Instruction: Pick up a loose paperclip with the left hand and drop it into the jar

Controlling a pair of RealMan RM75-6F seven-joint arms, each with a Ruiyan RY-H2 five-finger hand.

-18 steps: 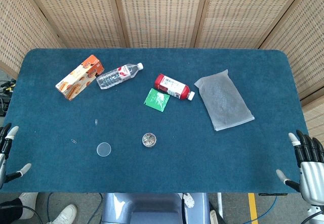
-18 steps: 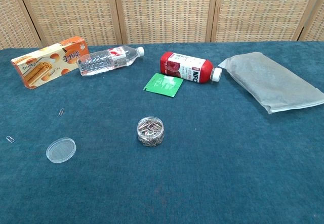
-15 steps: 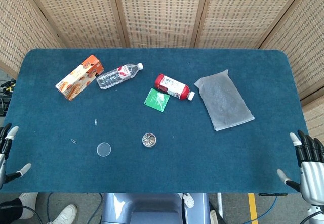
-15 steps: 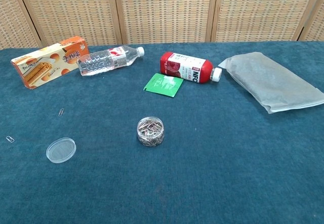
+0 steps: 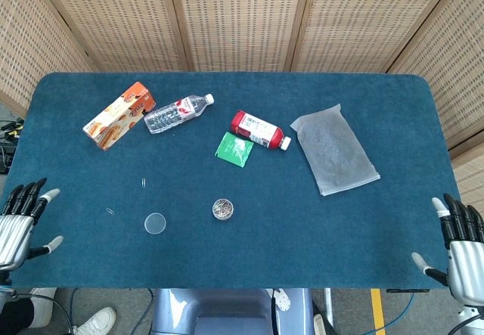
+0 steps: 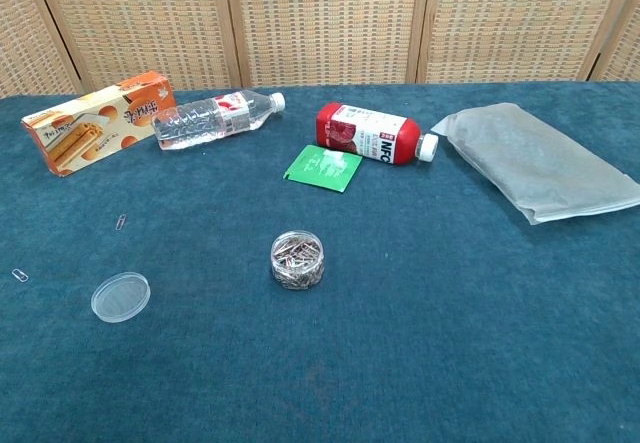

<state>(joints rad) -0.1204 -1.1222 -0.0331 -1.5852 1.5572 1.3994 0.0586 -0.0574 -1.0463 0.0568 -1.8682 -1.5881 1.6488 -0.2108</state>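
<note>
A small clear jar (image 5: 222,209) (image 6: 297,259) stands open near the table's front middle, with several paperclips inside. Its clear lid (image 5: 155,223) (image 6: 120,296) lies flat to the left of it. Two loose paperclips lie on the blue cloth: one (image 5: 110,212) (image 6: 19,275) near the left front, another (image 5: 143,182) (image 6: 121,222) a bit further back. My left hand (image 5: 21,225) hovers open at the front left edge, left of the nearer clip and holding nothing. My right hand (image 5: 458,248) is open at the front right corner. The chest view shows neither hand.
Along the back lie an orange snack box (image 5: 119,115), a clear water bottle (image 5: 178,113), a red drink bottle (image 5: 259,130), a green packet (image 5: 234,150) and a grey pouch (image 5: 333,150). Wicker screens stand behind the table.
My left hand has come in over the front left edge, showing more of itself and sitting further right. The right hand and the objects have not moved.
</note>
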